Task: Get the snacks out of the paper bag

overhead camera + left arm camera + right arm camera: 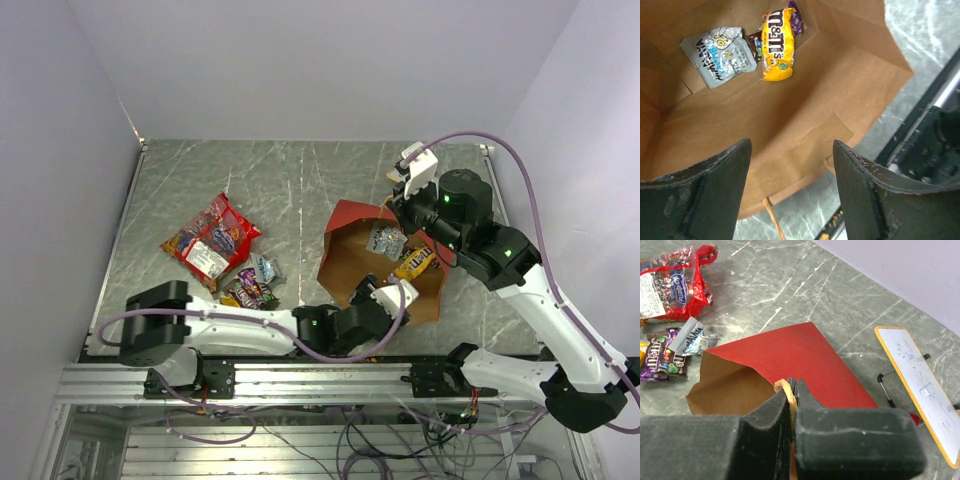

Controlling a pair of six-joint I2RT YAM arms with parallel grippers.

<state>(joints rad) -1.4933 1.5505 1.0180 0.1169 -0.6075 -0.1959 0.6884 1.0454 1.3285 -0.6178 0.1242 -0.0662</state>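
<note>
Paper bag (345,265): lying on counter (300,180); yellow packet (777,45) and silver-blue packet (720,55) deep inside.
Left claw (791,150): apart at its mouth.
Right claw (792,390): clamped on loop handle (781,385).
Hazard: your deep reach may snag the paper and tear the handle.

Count so far:
- paper bag (345,262) x1
- Loop handles x2: near handle (771,215), far handle (785,390)
- Inside the bag:
  - silver-blue packet (720,55) x1
  - yellow packet (777,47) x1
  - slivers of a brown wrapper (754,42) and a purple wrapper (797,20), one each as far as visible
  - 4 in total
- On the table (300,180):
  - red chip bag (212,240) x1
  - second silver-blue pack (266,268) x1
  - brown M&M's pack (665,356) x1
  - purple pack (650,371) x1
  - a yellow edge at the frame border, can't tell if it's a fifth
- By colour: silver-blue 2, brown 2, purple 2, yellow 1, red 1
- white board (920,385) x1
- Arms x2: left arm (240,325), right arm (540,300)
</note>
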